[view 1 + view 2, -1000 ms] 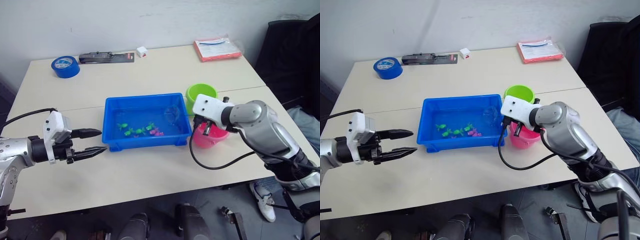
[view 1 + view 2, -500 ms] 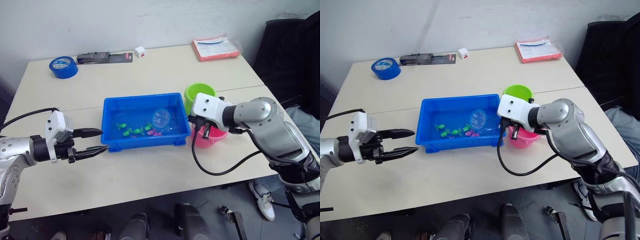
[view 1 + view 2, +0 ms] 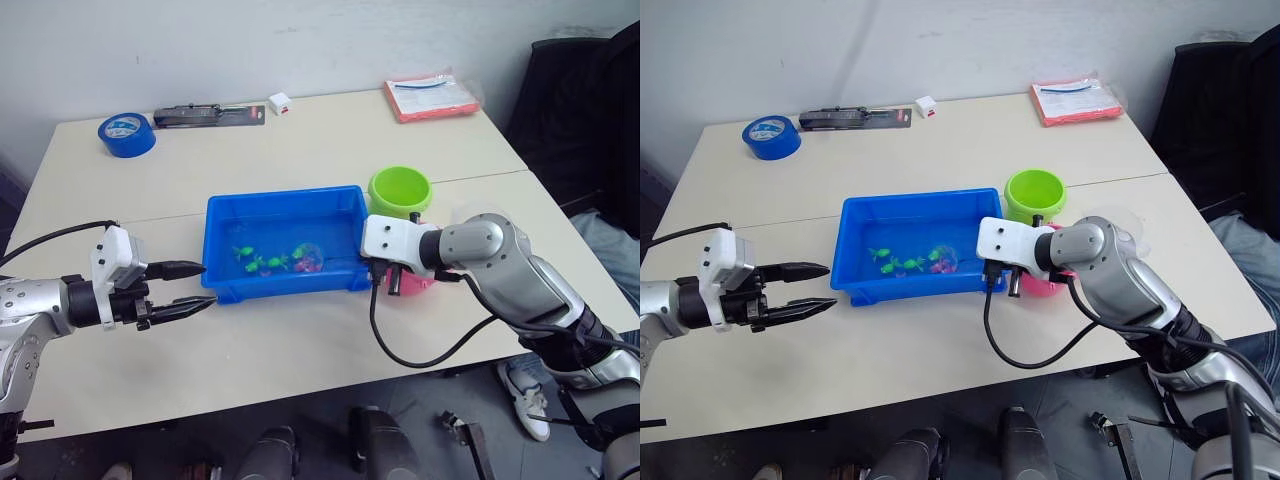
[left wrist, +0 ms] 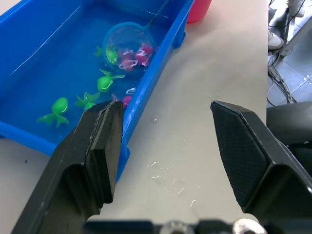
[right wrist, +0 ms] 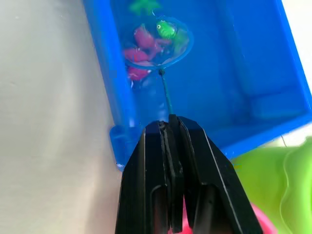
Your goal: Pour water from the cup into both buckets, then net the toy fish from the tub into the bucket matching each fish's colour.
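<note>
Netting fish is the step now: the right claw [image 5: 170,127] is pinching the net [image 5: 163,43] handle, dipping its hoop over pink and green toy fish [image 4: 127,54] in the tub [image 3: 228,215], the left claw [image 3: 196,284] is waiting apart, and lifting toward the pink bucket [image 3: 414,283] probably comes next.

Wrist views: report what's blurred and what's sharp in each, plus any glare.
Left wrist view: the left gripper's fingers are soft-edged up close, while the toy fish and net in the tub look fairly sharp; small bright glints dot the table. Right wrist view: the right gripper is sharp, the lime green bucket blurs.
</note>
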